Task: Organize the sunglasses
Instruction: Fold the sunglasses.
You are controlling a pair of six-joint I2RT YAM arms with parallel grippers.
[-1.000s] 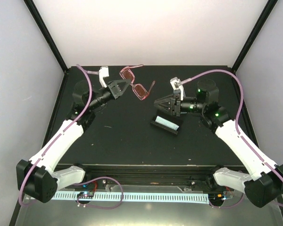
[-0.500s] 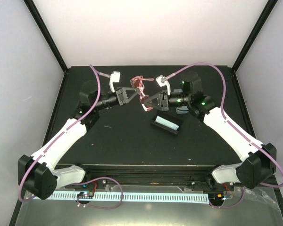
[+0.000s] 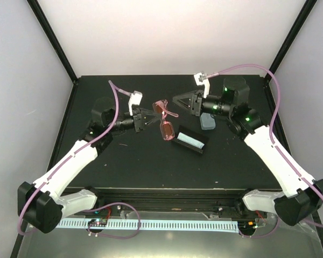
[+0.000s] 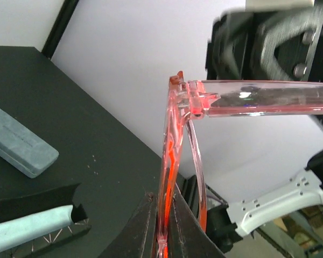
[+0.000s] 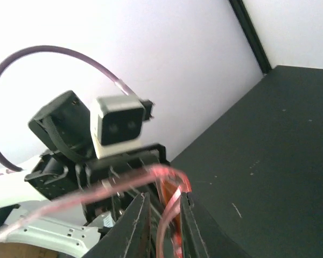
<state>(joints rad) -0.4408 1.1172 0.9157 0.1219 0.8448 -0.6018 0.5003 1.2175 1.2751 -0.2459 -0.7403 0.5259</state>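
Sunglasses [image 3: 167,130] have come nearer over the black table [image 3: 140,156] between white walls [image 3: 172,37], left tool [image 3: 151,119] clenching them, right tool [image 3: 175,101] cannot tell

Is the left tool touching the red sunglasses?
Touching. The left wrist view shows the left tool pinched shut on the frame of the red sunglasses, with no gap.

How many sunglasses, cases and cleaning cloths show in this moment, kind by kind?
Sunglasses: 1, the red sunglasses
Cases: 2, the black case and the pale blue case
Cloths: 1, the light blue cloth inside the black case
Total: 4
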